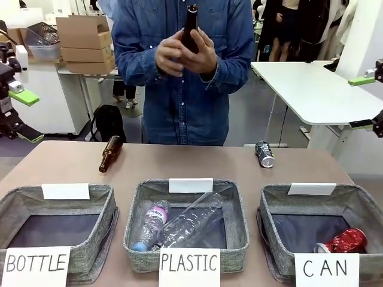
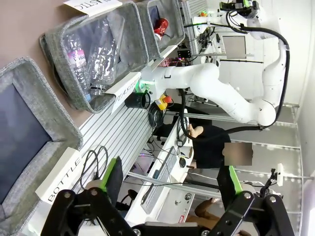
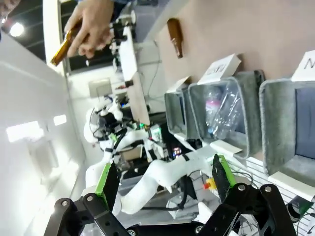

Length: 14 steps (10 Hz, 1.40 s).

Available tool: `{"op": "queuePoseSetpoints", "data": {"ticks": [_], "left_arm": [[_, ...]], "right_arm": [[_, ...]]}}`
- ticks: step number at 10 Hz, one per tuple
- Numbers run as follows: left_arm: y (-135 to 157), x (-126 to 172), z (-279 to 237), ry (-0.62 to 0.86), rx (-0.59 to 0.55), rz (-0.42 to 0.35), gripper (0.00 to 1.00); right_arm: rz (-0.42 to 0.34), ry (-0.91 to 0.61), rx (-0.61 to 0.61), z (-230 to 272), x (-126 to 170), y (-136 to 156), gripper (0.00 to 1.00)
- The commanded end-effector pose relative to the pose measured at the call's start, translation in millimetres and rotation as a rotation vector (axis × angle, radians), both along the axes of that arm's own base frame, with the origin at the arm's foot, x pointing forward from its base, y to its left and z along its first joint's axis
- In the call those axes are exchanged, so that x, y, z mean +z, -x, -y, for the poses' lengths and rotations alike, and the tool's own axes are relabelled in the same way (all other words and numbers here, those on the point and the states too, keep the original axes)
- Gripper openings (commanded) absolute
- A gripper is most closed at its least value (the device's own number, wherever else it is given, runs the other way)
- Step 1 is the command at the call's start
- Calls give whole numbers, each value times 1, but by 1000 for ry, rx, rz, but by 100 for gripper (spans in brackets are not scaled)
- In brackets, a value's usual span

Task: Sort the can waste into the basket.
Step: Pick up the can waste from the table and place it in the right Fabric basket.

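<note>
A long brown surface [image 1: 191, 162] spans the front view, and a person in a denim shirt [image 1: 179, 95] stands behind it at top centre, both hands wrapped around an upright brown glass bottle [image 1: 190, 27] at chest height. Three grey woven baskets line the bottom edge. The basket marked BOTTLE [image 1: 102, 209] is at lower left, showing its dark lining. The basket marked PLASTIC [image 1: 238, 221] is at lower centre, and the basket marked CAN [image 1: 359, 198] is at lower right. The left gripper [image 2: 172, 174] hangs off the surface at the left edge of the front view, the right gripper [image 3: 165, 172] at the right edge. In each wrist view the green-padded fingers stand wide apart with nothing between them. Clear plastic bottles [image 1: 185, 224] lie slanted inside the centre basket. A second brown bottle [image 1: 110, 153] lies on its side on the surface, left of centre and beyond the baskets. The red crushed can [image 1: 344, 241] lies in the CAN basket, in its near right corner. The dark can [image 1: 264, 153] lies on the bare surface right of centre, just beyond that basket's far rim and apart from it.
</note>
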<state>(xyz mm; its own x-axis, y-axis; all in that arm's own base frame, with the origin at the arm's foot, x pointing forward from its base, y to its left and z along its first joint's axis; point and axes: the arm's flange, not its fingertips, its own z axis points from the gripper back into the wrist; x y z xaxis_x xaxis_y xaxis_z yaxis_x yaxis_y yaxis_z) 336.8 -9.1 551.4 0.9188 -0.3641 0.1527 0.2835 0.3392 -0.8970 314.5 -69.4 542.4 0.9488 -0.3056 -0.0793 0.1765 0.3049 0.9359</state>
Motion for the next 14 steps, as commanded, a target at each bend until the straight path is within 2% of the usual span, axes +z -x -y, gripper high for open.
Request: {"op": "queuePoseSetpoints", "data": {"ticks": [1,3,5,6,7,8,11,12,13,14], "left_arm": [[3,0,-3,-5,-22,16,100],[3,0,-3,-5,-22,16,100],[3,0,-3,-5,-22,16,100],[3,0,-3,-5,-22,16,100],[3,0,-3,-5,-22,16,100],[3,0,-3,-5,-22,16,100],[3,0,-3,-5,-22,16,100],[3,0,-3,-5,-22,16,100],[3,0,-3,-5,-22,16,100],[3,0,-3,-5,-22,16,100]], "right_arm": [[38,48,-52,-14,3,1,100],[47,178,-130,-24,2,-4,100],[96,517,-228,-65,-5,-35,100],[156,649,-225,-85,-13,-57,100],[209,755,-147,-105,-26,-83,100],[185,856,-115,-125,-42,-108,100],[183,1052,-99,-159,-96,-171,100],[207,1079,-63,-165,-116,-185,100],[179,1092,-49,-167,-129,-196,100],[213,1039,-51,-159,-119,-162,100]]}}
